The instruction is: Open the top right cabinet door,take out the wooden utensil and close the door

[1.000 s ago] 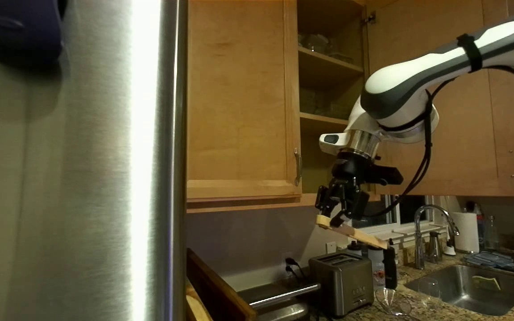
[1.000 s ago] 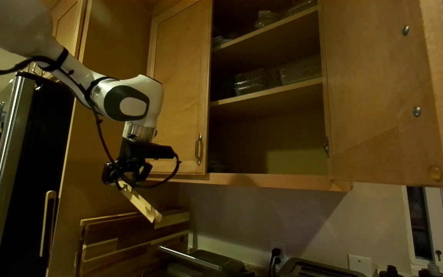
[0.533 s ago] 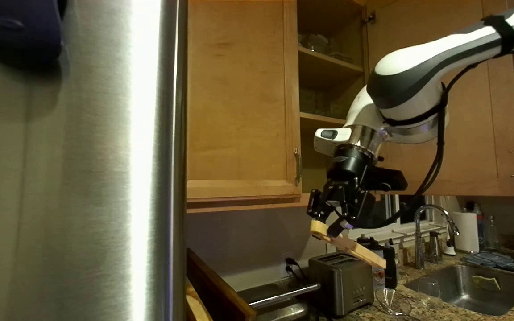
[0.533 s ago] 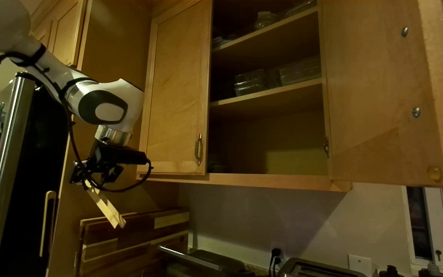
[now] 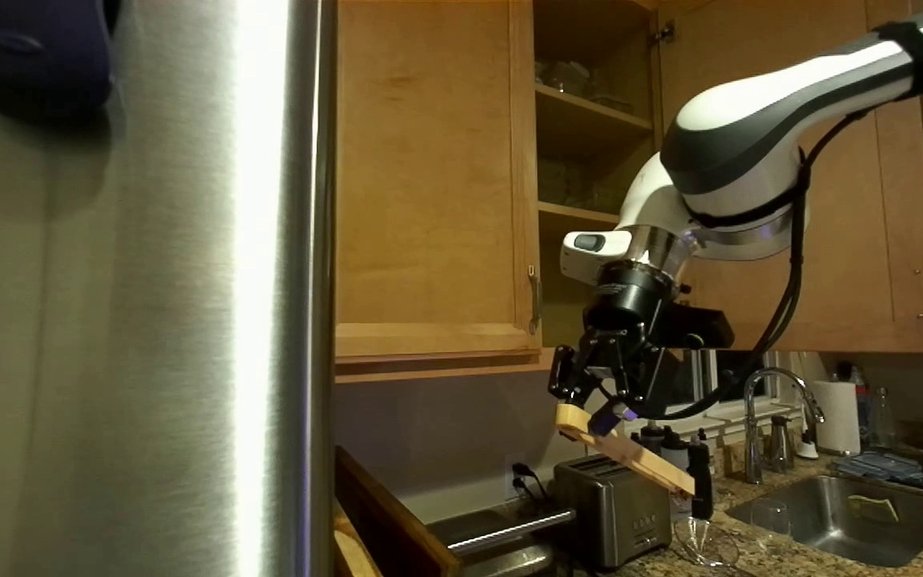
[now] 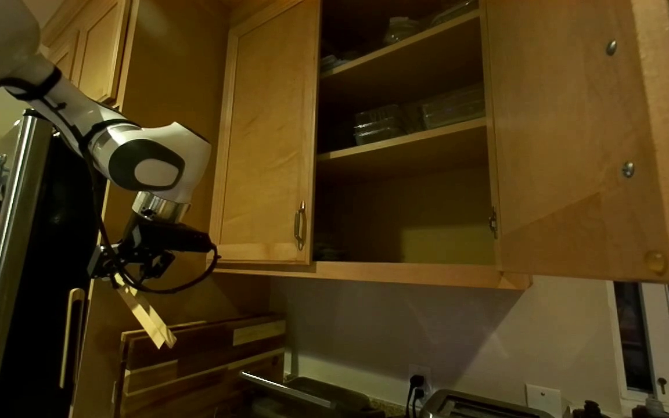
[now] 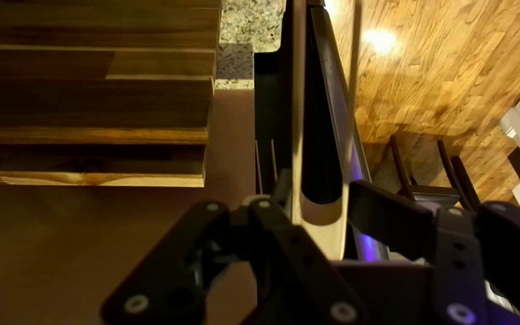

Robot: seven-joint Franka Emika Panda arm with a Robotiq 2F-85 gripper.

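The wooden utensil is a pale pair of tongs with two long flat arms joined at a rounded end. It shows in both exterior views [image 5: 646,463] [image 6: 148,318] and in the wrist view [image 7: 325,239]. My gripper [image 5: 590,410] is shut on it near the joined end, one finger on each side, also in the wrist view [image 7: 318,194]. The tongs hang in the air, tilted down, below cabinet-bottom height. The right cabinet door [image 6: 572,145] stands wide open on its hinges, also in an exterior view [image 5: 838,280]. The cabinet's shelves [image 6: 404,139] are exposed.
The left cabinet door [image 6: 265,151] is closed. Wooden boards [image 6: 195,363] lean below the gripper, also in the wrist view [image 7: 88,106]. A steel fridge [image 5: 149,320] stands near. A toaster [image 5: 614,513], a faucet [image 5: 751,425] and a sink [image 5: 830,553] are along the counter.
The arm has carried the tongs away from the open cabinet toward the fridge side and slightly down. The tongs tilt more steeply. The door has not moved.
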